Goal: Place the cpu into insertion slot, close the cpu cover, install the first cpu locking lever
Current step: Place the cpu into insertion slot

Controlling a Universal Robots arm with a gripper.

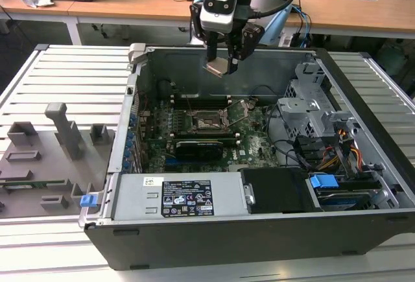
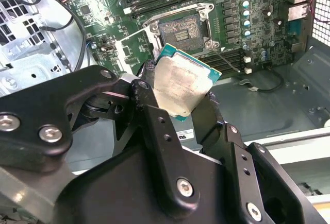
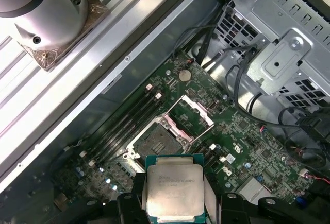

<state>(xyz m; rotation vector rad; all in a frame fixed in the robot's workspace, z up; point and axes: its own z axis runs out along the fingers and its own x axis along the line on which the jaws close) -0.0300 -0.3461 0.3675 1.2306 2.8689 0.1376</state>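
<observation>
I see grey plastic fixture blocks (image 1: 61, 133) on slatted table (image 1: 65, 68), left of my pincer. Centre: black two-finger pincer (image 1: 222, 58) pinching pale silver square cpu (image 1: 216, 68) by its edges, chip tilted, above open black computer case (image 1: 194, 236). Below pincer, apart from chip: black-rimmed square insertion slot (image 1: 209, 123) on green motherboard (image 1: 253, 142), pin field exposed. Thin silver cpu cover frame (image 3: 197, 110) flipped open beside slot. Right of pincer: grey metal drive cage (image 1: 311, 100).

We note the cpu (image 2: 183, 82): its clamped edges hide behind the pincer (image 2: 181, 91); the pins of the insertion slot (image 1: 209, 122) are too small to tell.
</observation>
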